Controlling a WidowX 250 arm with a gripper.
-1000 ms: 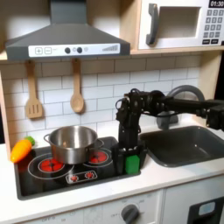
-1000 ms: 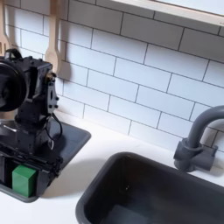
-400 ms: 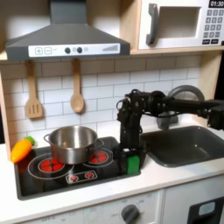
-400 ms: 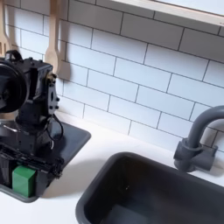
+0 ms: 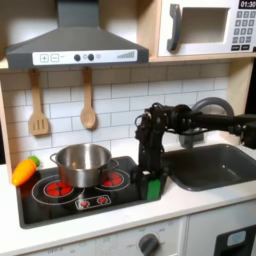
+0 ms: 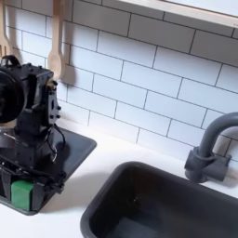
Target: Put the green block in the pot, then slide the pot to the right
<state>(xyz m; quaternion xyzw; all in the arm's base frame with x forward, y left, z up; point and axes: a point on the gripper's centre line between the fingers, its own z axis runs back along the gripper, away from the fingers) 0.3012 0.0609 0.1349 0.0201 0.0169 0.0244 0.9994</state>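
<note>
In the first exterior view, the round shiny silver pot [image 5: 82,163] sits well to the left of your black gripper [image 5: 152,186], whose fingers straddle the small bright green block [image 5: 153,187] at the black stovetop's [image 5: 70,200] corner; whether they pinch it, you cannot tell. Confirm squeeze, lift straight, then carry left.
</note>
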